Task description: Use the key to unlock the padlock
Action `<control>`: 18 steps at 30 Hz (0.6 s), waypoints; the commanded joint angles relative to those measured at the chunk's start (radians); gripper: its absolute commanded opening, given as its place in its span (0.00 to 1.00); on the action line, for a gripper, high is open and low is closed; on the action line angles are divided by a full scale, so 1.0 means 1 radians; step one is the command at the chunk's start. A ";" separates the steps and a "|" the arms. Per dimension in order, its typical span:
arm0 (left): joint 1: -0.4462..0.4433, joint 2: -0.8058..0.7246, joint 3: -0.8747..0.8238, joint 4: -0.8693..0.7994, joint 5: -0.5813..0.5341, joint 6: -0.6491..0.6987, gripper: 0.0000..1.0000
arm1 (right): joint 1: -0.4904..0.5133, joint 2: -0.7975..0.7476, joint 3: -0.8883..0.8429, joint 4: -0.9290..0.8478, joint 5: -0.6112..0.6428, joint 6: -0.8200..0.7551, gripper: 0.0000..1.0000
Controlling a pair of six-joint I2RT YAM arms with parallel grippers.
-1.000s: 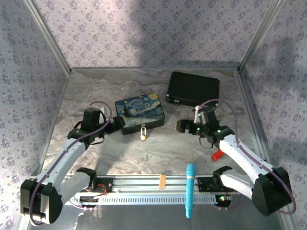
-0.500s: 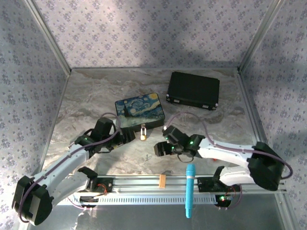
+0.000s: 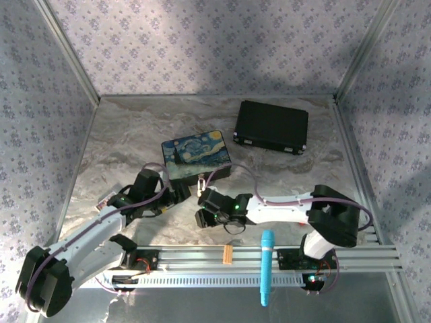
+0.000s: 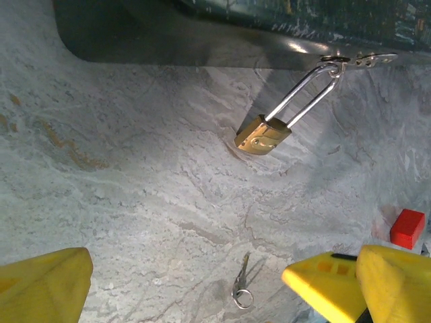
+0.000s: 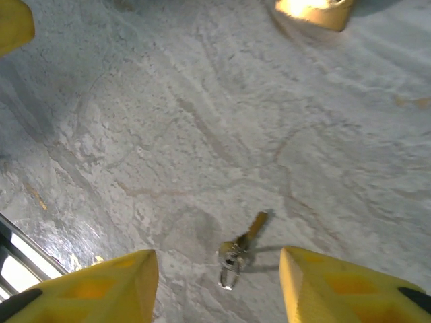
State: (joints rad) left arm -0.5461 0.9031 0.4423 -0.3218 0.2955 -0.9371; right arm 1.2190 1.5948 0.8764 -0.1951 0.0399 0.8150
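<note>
The small brass padlock (image 4: 264, 134) hangs by its silvery shackle (image 4: 301, 95) from the hasp of the starry-night tin (image 3: 197, 156) and rests on the marble floor. The key (image 5: 240, 251), on a small ring, lies flat on the floor in front of the padlock; the left wrist view has the key (image 4: 240, 285) low in the frame. My right gripper (image 5: 219, 291) stands open just over it, one yellow finger on each side, not touching. My left gripper (image 4: 215, 293) is open too, facing the padlock from the left, near the tin's front corner (image 3: 176, 195).
A black case (image 3: 271, 126) lies at the back right. A small red block (image 4: 407, 227) sits on the floor right of the key. A blue pen-like tool (image 3: 267, 266) rests across the front rail. The right arm (image 3: 283, 205) stretches low across the front of the table.
The right arm has swung from the right side leftward across the table, bringing its open gripper over the key. The left gripper has moved nearer and right, toward the padlock.
</note>
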 commanded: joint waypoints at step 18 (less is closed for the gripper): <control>-0.008 -0.011 -0.030 0.004 -0.033 -0.016 1.00 | 0.081 0.188 0.192 -0.308 0.146 0.041 0.32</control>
State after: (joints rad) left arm -0.5465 0.9031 0.4156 -0.3229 0.2752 -0.9451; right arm 1.2949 1.7618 1.0306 -0.4244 0.1455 0.8494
